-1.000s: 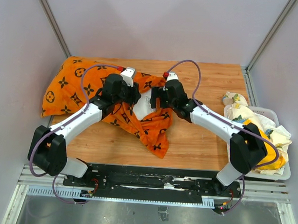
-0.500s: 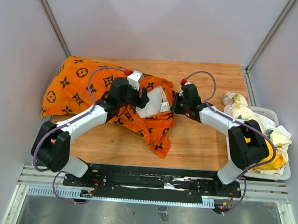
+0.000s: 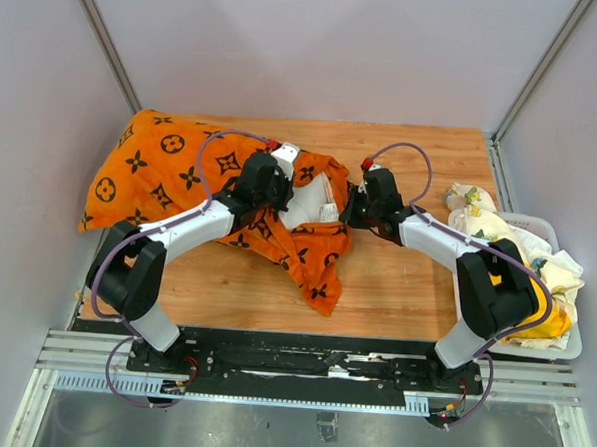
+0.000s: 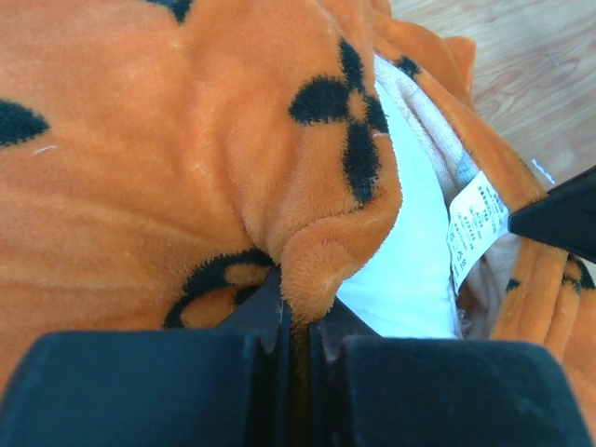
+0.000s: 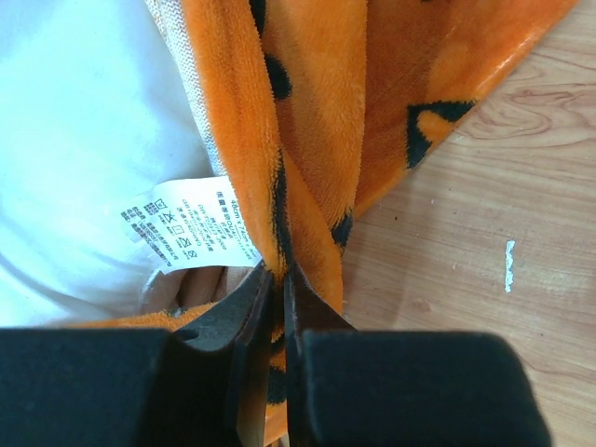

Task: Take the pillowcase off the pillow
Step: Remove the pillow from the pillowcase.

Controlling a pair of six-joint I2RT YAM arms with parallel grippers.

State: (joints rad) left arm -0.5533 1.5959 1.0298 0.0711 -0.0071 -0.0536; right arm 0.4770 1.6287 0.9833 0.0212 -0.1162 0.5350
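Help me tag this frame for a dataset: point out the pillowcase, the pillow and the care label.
pillowcase (image 3: 156, 171): top external view, stuffed left part of the orange fabric.
pillow (image 4: 410, 270): left wrist view, bare white part at the opening.
care label (image 5: 191, 228): right wrist view, middle of the printed tag.

The wooden table (image 3: 415, 290) is carrying the orange pillowcase (image 3: 151, 176), lying from the far left corner toward the middle with the white pillow (image 3: 304, 209) showing inside, while a cloth-filled basket (image 3: 547, 349) is sitting at the right edge.
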